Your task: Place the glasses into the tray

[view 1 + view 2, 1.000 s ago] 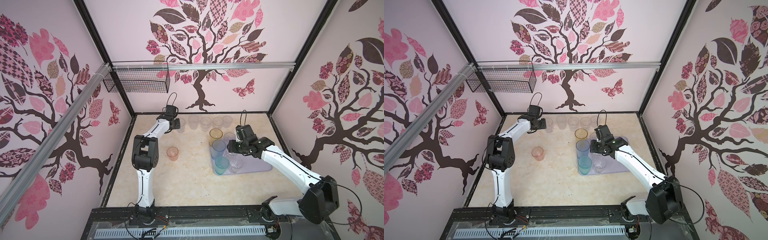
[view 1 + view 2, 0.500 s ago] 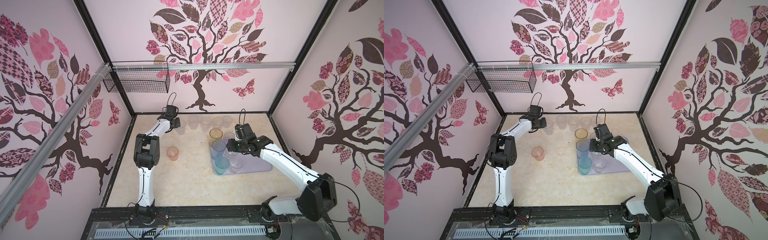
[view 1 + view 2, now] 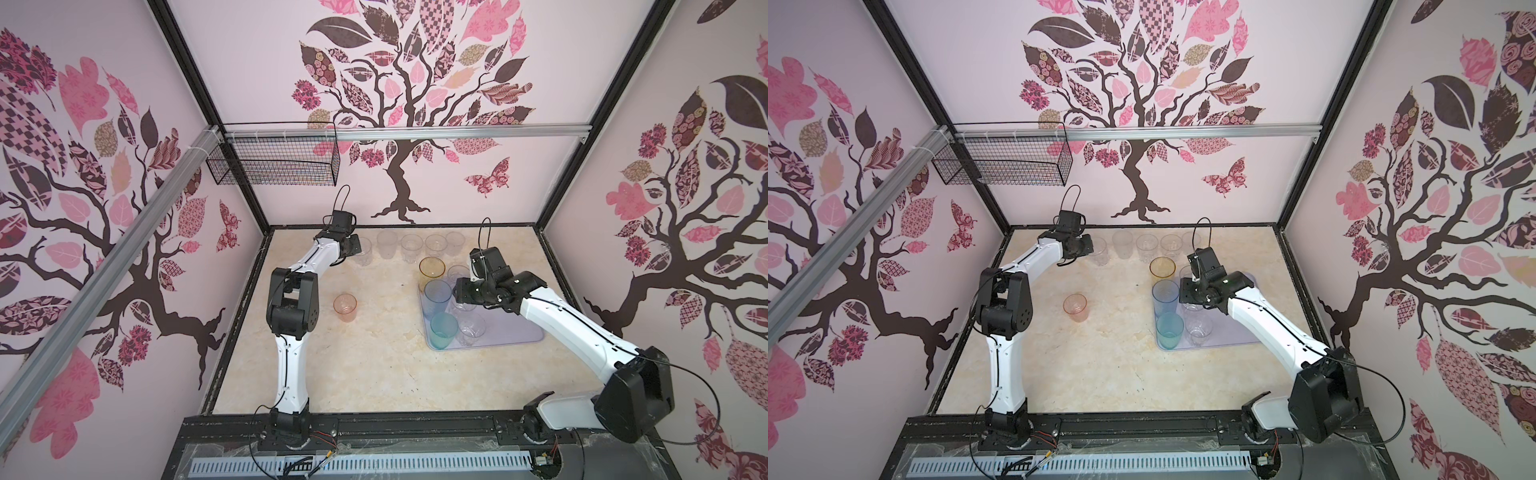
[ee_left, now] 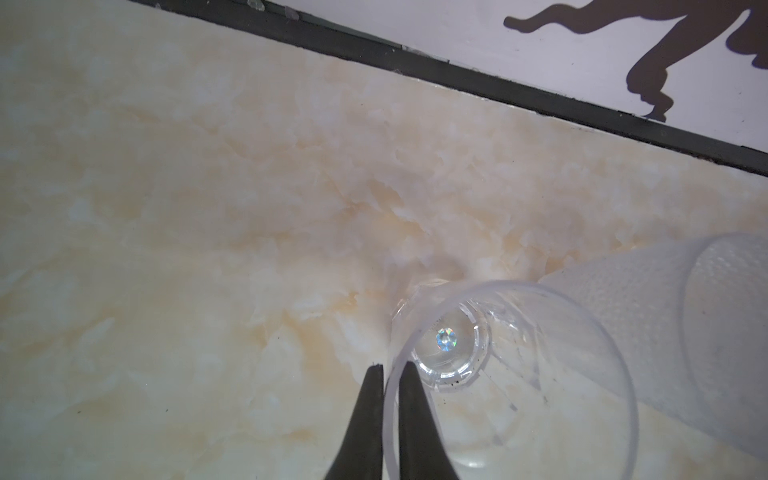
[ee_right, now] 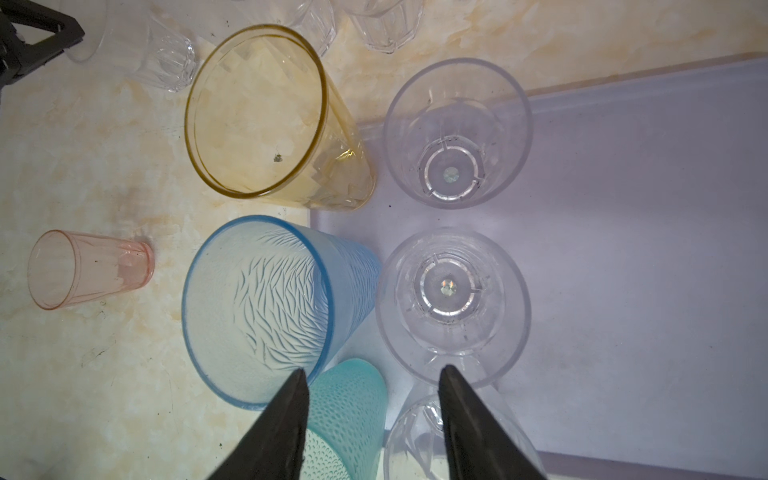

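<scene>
My left gripper (image 4: 391, 369) is shut on the wall of a clear glass (image 4: 511, 374) at the left end of the back row, one finger inside the rim and one outside; both top views show this gripper (image 3: 354, 246) (image 3: 1087, 245) at that glass (image 3: 364, 253). The lavender tray (image 3: 513, 330) (image 5: 644, 249) holds a blue glass (image 3: 437, 294), a teal glass (image 3: 443, 331) and clear glasses (image 3: 471, 329). An amber glass (image 3: 432, 268) stands at its far left corner. My right gripper (image 5: 372, 371) (image 3: 458, 291) hangs open over the tray, holding nothing.
Several more clear glasses (image 3: 411, 248) line the back edge, a frosted one (image 4: 623, 316) right beside the held glass. A pink glass (image 3: 345, 307) stands alone on the marble table, left of the middle. A black wire basket (image 3: 274, 166) hangs on the back wall.
My left gripper has closed onto the wall of the clear glass at the back left. The right arm has shifted only slightly and its jaws stay as wide as before.
</scene>
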Controlling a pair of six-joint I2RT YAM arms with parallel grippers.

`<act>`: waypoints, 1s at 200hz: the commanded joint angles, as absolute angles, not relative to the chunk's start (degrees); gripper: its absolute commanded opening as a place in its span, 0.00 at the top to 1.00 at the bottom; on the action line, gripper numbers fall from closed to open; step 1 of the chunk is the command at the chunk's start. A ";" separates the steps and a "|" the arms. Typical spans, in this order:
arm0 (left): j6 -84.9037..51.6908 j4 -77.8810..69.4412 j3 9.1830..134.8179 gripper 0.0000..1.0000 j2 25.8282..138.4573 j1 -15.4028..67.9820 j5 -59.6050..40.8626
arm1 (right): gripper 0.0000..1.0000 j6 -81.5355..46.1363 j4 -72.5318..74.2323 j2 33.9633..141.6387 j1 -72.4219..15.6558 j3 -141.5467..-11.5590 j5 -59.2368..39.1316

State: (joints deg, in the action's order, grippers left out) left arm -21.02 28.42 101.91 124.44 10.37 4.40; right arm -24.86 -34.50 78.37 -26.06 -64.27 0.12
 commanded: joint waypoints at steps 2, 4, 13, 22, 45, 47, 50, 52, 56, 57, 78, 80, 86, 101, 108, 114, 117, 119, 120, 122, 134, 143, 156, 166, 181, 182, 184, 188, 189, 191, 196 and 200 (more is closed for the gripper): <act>-22.31 25.51 97.30 1.00 117.94 10.04 3.69 | 0.46 -25.25 -35.24 77.39 -25.84 -65.65 -0.37; -22.26 25.45 96.94 1.00 117.59 10.02 3.65 | 0.46 -25.19 -35.24 77.36 -25.84 -65.61 -0.36; -22.32 25.05 95.03 1.00 115.69 10.02 3.44 | 0.46 -25.06 -35.28 77.10 -25.83 -65.36 -0.07; -22.75 24.80 92.51 1.00 113.40 10.07 3.50 | 0.46 -24.92 -35.46 76.84 -25.79 -65.16 0.57; -22.93 24.13 86.58 1.00 107.33 10.04 3.97 | 0.46 -25.37 -35.49 75.41 -25.86 -64.30 1.84; -22.94 24.14 86.11 1.00 106.81 10.05 3.96 | 0.46 -25.50 -35.37 75.19 -25.85 -64.04 1.89; -22.95 24.10 85.57 1.00 106.05 10.04 3.98 | 0.46 -25.64 -35.07 74.97 -25.84 -63.73 1.93; -22.99 24.11 85.16 1.00 105.66 10.03 3.81 | 0.46 -25.81 -34.94 74.86 -25.84 -63.61 1.93; -23.06 24.11 84.46 1.00 104.67 10.04 3.78 | 0.46 -26.06 -34.65 74.61 -25.83 -63.27 1.88; -23.04 24.10 84.37 1.00 104.50 10.03 3.78 | 0.46 -26.13 -34.55 74.57 -25.84 -63.19 1.86; -23.37 25.53 82.74 1.00 100.37 10.22 2.71 | 0.46 -26.80 -34.12 75.03 -25.77 -63.25 1.04; -23.42 25.61 82.60 1.00 99.98 10.20 2.52 | 0.46 -26.80 -34.15 75.16 -25.82 -63.32 0.98; -23.63 25.83 82.04 1.00 98.92 10.39 2.37 | 0.46 -26.71 -34.18 75.38 -25.79 -63.70 0.76; -23.73 26.18 80.89 1.00 95.81 11.20 3.08 | 0.46 -26.39 -34.56 75.65 -25.82 -64.57 1.19; -23.65 26.28 80.52 1.00 94.42 11.54 3.38 | 0.46 -26.28 -34.62 75.67 -25.81 -64.89 1.47; -23.55 26.52 80.27 1.00 93.23 11.96 3.95 | 0.46 -26.19 -34.66 75.54 -25.84 -65.10 1.61; -23.47 26.65 80.25 1.00 92.72 12.23 4.17 | 0.46 -26.14 -34.63 75.50 -25.82 -65.17 1.73; -23.40 26.79 80.18 1.00 92.44 12.40 4.27 | 0.46 -26.18 -34.59 75.46 -25.83 -65.27 1.79; -23.35 26.84 80.17 1.00 92.27 12.48 4.38 | 0.46 -26.14 -34.61 75.43 -25.84 -65.29 1.82; -23.19 26.99 80.16 1.00 91.93 12.66 4.50 | 0.46 -26.13 -34.62 75.37 -25.80 -65.30 1.84; -22.07 28.32 80.24 1.00 90.11 14.04 5.87 | 0.46 -26.27 -34.50 75.08 -25.81 -65.37 2.08; -20.96 29.53 80.20 1.00 88.51 15.17 7.20 | 0.46 -26.40 -34.49 74.77 -25.83 -65.38 2.40; -19.76 30.80 80.27 1.00 86.14 16.33 8.89 | 0.46 -26.87 -34.21 74.30 -25.78 -65.09 2.93; -19.76 31.26 80.54 1.00 84.40 17.02 9.91 | 0.46 -27.13 -33.70 74.02 -25.82 -64.97 3.19; -19.52 31.85 82.09 1.00 82.53 18.28 10.88 | 0.46 -27.64 -33.15 73.92 -25.80 -65.02 3.51; -19.52 31.88 82.27 1.00 82.49 18.33 11.02 | 0.46 -27.66 -33.14 73.92 -25.77 -65.03 3.56; -19.45 31.96 82.62 1.00 82.41 18.62 11.26 | 0.46 -27.76 -32.98 73.96 -25.74 -65.10 3.60; -19.30 32.27 83.39 1.00 82.24 19.19 11.66 | 0.46 -27.98 -32.92 73.91 -25.72 -65.19 3.72; -19.23 32.30 83.62 1.00 82.21 19.35 11.72 | 0.46 -28.01 -32.89 73.96 -25.69 -65.29 3.80; -19.18 32.38 84.05 1.00 82.19 19.69 12.00 | 0.46 -28.10 -32.88 73.95 -25.69 -65.19 3.78; -19.05 32.59 85.13 1.00 82.28 20.53 12.48 | 0.46 -28.33 -32.72 73.90 -25.63 -65.18 3.88; -18.79 32.78 86.04 1.00 82.40 21.42 12.83 | 0.46 -28.49 -32.56 73.85 -25.62 -65.13 4.02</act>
State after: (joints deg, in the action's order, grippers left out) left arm -20.49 32.21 81.69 83.35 18.81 9.19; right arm -27.05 -33.45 76.20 -26.04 -63.11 2.37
